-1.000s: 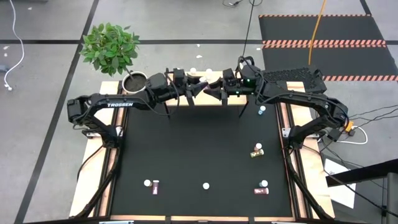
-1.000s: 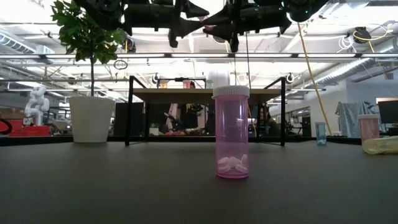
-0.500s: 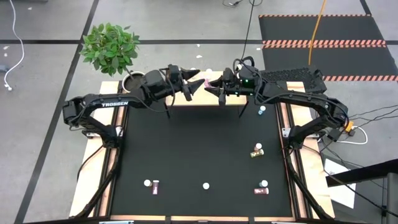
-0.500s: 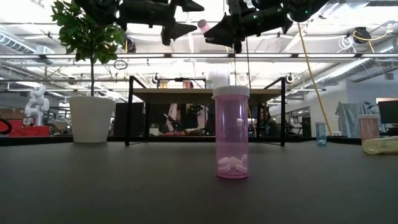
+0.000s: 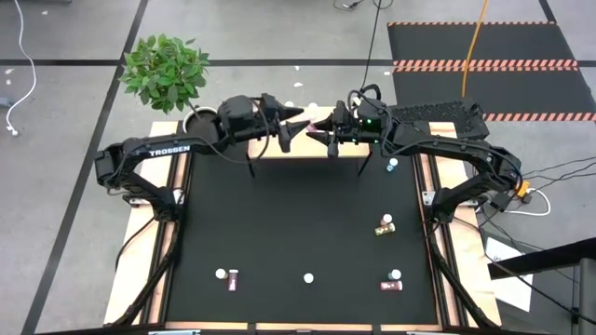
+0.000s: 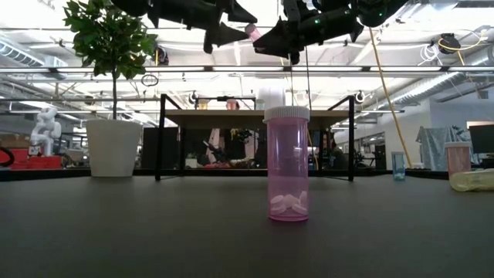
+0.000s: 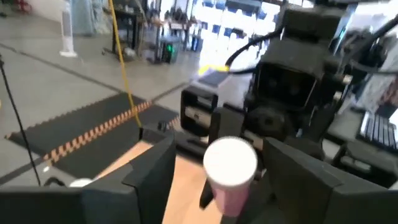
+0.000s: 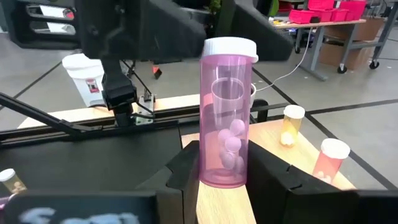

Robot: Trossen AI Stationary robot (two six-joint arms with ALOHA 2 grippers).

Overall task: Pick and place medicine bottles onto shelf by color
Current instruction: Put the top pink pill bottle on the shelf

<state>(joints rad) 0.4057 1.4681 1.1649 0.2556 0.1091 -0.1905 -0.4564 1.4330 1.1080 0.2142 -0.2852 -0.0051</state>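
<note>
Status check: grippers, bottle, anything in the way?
Right gripper shut on pink medicine bottle with white cap, above light wooden shelf. Left gripper open, facing that cap. Yellow-bodied bottle and pink-bodied bottle already on shelf.

"TROSSEN" stands in white letters on the left arm (image 5: 168, 149).

Both pincers meet tip-to-tip (left (image 5: 300, 125) parted, right (image 5: 315, 129) clamping) overhead.

Left wrist view: pink bottle (image 7: 229, 177) blurred, base hidden.
</note>
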